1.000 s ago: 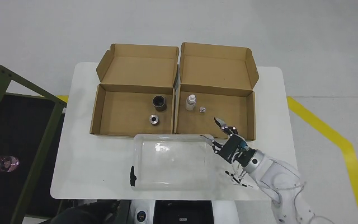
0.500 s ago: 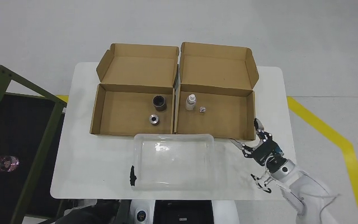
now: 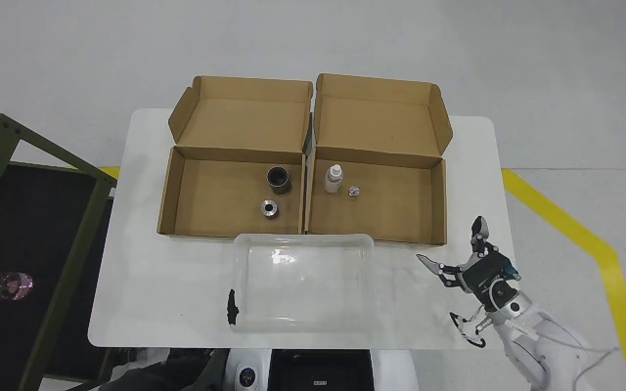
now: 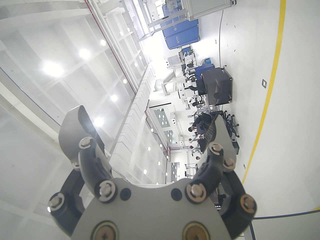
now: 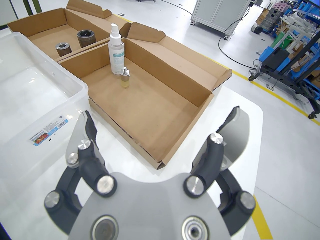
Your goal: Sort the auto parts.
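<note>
While a small black part (image 3: 233, 306) lies at the clear bin's (image 3: 303, 283) left edge, long axis front to back, the left gripper (image 4: 148, 114) is held upturned, jaws open; the right gripper (image 3: 450, 244), jaws spread and empty, is parked well apart, far right.

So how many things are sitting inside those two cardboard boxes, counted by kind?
Dark metal cylinders: 2, a larger cylinder and a smaller cylinder, in one cardboard box.
Bottles: 2, a spray bottle and a small bottle, in the other cardboard box.
Total: 4.
</note>
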